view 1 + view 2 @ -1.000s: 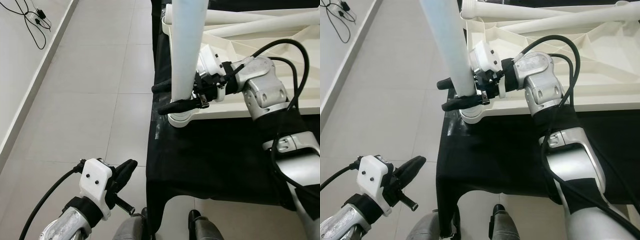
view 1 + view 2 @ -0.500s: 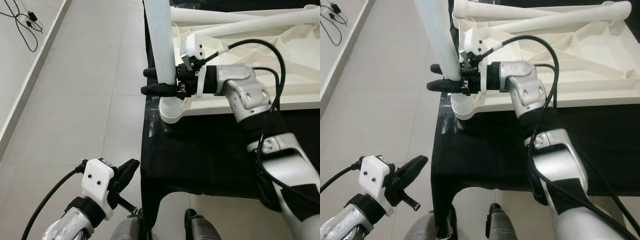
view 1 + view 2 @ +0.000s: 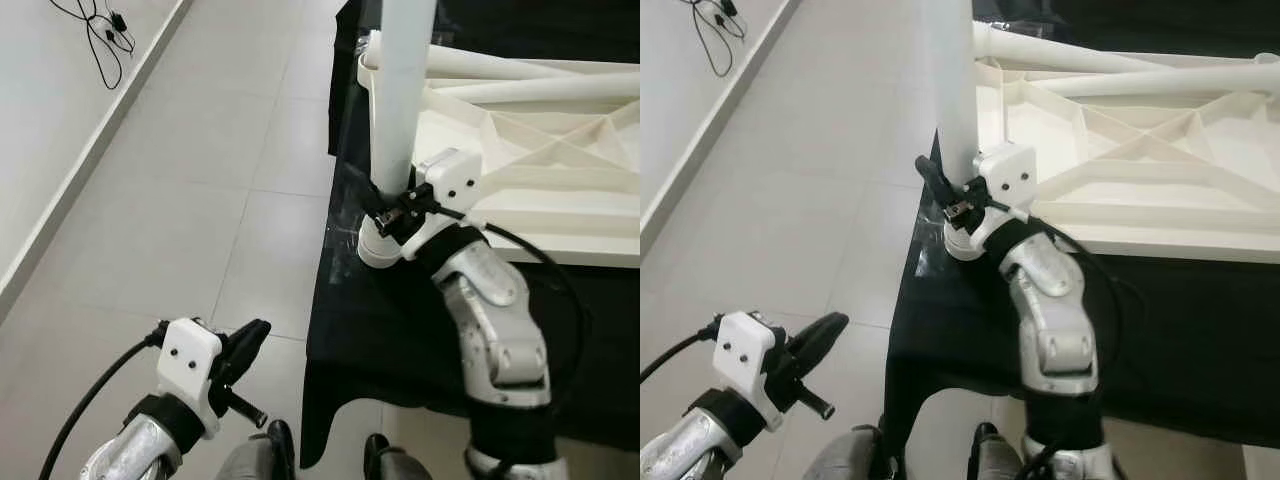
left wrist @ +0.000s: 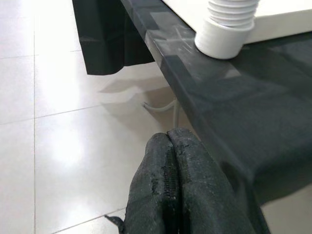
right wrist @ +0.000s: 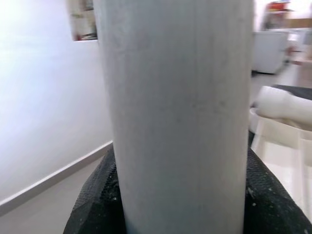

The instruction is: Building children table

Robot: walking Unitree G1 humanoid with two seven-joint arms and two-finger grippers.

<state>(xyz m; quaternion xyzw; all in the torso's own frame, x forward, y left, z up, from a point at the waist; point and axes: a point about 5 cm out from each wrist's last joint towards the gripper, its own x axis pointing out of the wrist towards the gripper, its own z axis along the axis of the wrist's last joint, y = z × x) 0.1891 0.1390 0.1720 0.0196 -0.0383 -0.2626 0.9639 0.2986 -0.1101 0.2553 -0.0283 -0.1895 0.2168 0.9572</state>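
One upright white plastic table leg point(image 3: 402, 90) is clamped by right gripper point(image 3: 385, 205) at socket point(image 3: 378, 245); cross-threading risked if tilted. Left gripper point(image 4: 173, 190), fingers together, is idle at seven o'clock.

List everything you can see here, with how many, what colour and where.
Tabletop: one, white, ribbed underside up on the black cloth.
Upright leg: one, white, standing in the tabletop's near-left corner socket.
Loose legs: at least two, white, lying across the tabletop's far side.
Cloth: one, black, under the tabletop.
Cable: one, black, hanging on the wall.
Floor: light tiles.
Right gripper: black fingers clamped around the upright leg near its base.
Left gripper: black fingers together, low over the floor.
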